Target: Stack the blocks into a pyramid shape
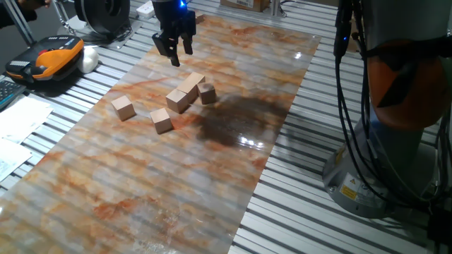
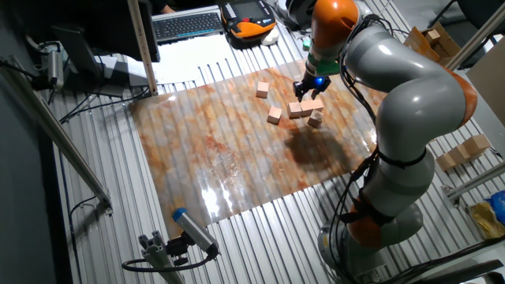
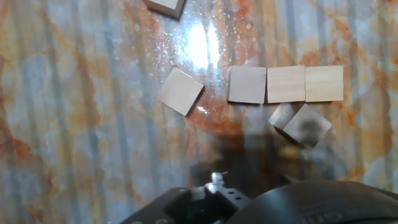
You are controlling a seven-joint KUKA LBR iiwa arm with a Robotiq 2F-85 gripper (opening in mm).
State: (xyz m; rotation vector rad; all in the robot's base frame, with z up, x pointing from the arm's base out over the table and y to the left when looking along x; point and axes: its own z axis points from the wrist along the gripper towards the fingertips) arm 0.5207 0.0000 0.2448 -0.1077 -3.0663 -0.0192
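Hovering above the marbled orange-and-grey glossy table (image 1: 212, 176), well clear of its surface: the black two-finger pincer (image 1: 174, 48) of the grey-and-orange arm (image 2: 410, 87), fingers spread apart, nothing between them. Lying below and just in front of it, a row of three light tan plain wooden cubes (image 3: 285, 84), set side by side and touching, seen from the hand view as three squares in a straight line; appearing in one fixed view as a short bar (image 1: 185, 92) running diagonally. Sitting just beside one end of that row, a darker-looking, shadowed wooden cube (image 1: 207, 93), turned at an angle to the row, close enough that contact cannot be told. Resting alone near the other end of the row, apart from it and rotated, a fifth tan wooden cube (image 1: 162, 121). Standing farther off, well apart from the rest, a sixth tan wooden cube (image 1: 123, 107), only its corner showing at the top edge of the hand view (image 3: 165, 5). All cubes flat on the table, none on top of another. Lying beyond the table edge, an orange-and-black handheld device (image 1: 48, 60) and sheets of white paper (image 1: 18, 123).
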